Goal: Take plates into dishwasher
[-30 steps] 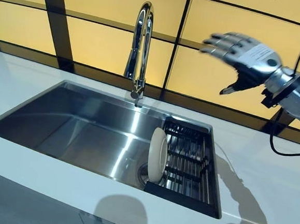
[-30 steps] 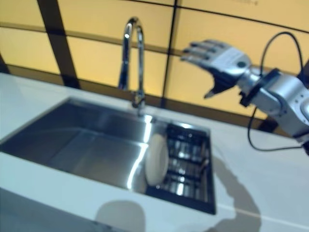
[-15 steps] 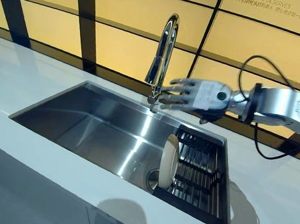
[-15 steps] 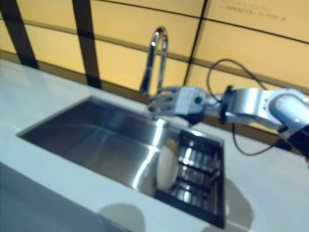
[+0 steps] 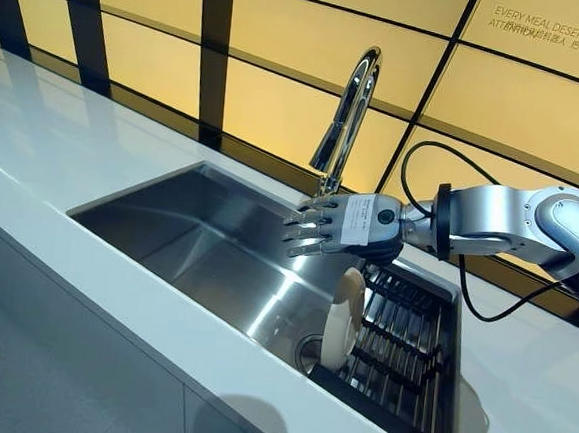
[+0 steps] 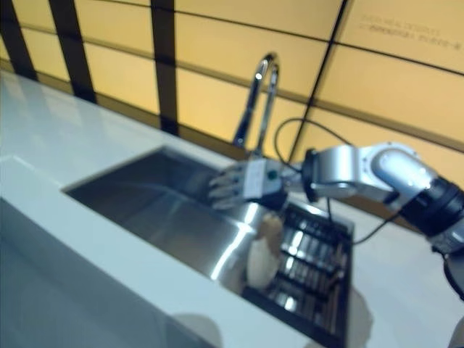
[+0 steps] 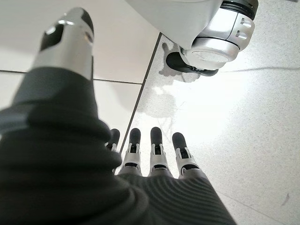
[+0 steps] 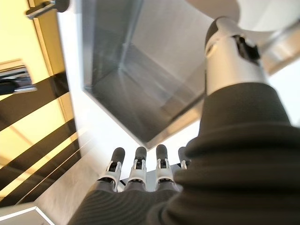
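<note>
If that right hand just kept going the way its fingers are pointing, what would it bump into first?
The right hand hovers open above the sink, fingers pointing across the basin away from the plate and rack. Nothing shows in that line at its height; if it sank, probably the sink's far wall or the white counter. Depth is unclear.

Right arm extends across from the right side, forearm roughly level. Right hand (image 5: pixel 357 226) is held with fingers (image 5: pixel 303 233) straight and spread, thumb apart. Left hand (image 7: pixel 154 161) shows only in its wrist view, fingers straight, holding nothing.
</note>
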Tool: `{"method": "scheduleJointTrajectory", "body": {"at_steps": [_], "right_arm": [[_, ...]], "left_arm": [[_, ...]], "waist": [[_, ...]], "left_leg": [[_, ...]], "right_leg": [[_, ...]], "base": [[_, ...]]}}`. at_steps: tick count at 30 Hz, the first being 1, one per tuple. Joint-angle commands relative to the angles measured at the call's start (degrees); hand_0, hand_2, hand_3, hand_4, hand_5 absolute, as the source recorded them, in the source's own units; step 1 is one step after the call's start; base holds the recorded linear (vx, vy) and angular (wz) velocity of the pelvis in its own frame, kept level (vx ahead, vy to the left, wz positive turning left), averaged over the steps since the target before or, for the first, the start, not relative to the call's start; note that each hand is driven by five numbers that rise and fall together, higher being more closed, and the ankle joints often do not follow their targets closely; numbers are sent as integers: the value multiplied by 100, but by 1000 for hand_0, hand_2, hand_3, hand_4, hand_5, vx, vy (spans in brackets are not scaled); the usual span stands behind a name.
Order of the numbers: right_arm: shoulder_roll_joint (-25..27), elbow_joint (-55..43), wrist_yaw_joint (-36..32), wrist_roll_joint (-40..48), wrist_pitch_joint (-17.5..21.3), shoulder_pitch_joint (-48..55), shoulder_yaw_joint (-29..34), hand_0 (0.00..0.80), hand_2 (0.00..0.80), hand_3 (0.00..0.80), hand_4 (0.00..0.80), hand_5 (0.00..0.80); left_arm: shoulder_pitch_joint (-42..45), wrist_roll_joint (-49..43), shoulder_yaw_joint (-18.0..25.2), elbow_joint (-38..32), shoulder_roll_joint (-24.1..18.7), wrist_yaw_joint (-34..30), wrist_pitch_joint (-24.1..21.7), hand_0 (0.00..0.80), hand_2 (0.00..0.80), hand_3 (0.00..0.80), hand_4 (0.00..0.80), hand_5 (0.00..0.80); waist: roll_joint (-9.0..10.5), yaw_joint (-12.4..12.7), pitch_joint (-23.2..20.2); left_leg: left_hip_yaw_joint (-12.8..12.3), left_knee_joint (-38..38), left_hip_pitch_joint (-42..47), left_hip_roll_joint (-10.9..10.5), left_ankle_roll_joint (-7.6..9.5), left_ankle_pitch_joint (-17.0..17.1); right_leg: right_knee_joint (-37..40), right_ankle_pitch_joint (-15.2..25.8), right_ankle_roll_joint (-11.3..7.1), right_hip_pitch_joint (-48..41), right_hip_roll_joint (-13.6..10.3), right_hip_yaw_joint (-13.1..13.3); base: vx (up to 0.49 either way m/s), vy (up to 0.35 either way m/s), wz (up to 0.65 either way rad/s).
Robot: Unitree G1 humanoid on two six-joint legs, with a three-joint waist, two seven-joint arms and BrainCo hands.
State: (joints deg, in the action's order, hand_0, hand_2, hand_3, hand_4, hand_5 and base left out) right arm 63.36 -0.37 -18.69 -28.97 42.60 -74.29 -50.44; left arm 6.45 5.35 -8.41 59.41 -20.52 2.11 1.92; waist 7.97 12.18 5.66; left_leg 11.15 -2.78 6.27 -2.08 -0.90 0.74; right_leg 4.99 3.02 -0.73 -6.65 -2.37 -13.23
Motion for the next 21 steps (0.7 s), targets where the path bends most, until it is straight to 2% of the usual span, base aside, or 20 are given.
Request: {"method": "scheduleJointTrajectory", "body": {"at_steps": [1, 8, 13, 21], "right_arm": [[145, 27, -361, 554, -192, -190, -287, 0, 0, 0, 0, 0], [31, 79, -700, 702, -238, 130, -161, 0, 0, 0, 0, 0], [17, 136, -1218, 1042, -600, 293, -97, 0, 0, 0, 0, 0], [48, 267, -1543, 1006, -625, 800, 183, 0, 0, 0, 0, 0]], "left_arm": [[-185, -35, -122, 33, -112, -21, -121, 0, 0, 0, 0, 0], [-117, -31, -93, 42, -85, 1, -200, 0, 0, 0, 0, 0], [-103, -16, -18, 48, -77, 13, -180, 0, 0, 0, 0, 0], [-91, 23, 79, 53, -77, 1, -184, 0, 0, 0, 0, 0]], "waist": [[87, 251, -54], [75, 286, -19], [59, 257, -13], [35, 192, 4]], "left_leg": [[-302, 242, -199, 293, -356, -47], [-317, 247, -207, 302, -358, -17], [-335, 207, -197, 304, -357, 14], [-385, 224, -201, 294, -343, 21]], "right_leg": [[-87, -186, -345, -285, -145, -300], [-82, -210, -326, -338, -137, -317], [-77, -218, -324, -354, -135, -293], [-92, -224, -317, -365, -148, -252]], "base": [[0, 0, 0], [0, 0, 0], [0, 0, 0], [0, 0, 0]]}}
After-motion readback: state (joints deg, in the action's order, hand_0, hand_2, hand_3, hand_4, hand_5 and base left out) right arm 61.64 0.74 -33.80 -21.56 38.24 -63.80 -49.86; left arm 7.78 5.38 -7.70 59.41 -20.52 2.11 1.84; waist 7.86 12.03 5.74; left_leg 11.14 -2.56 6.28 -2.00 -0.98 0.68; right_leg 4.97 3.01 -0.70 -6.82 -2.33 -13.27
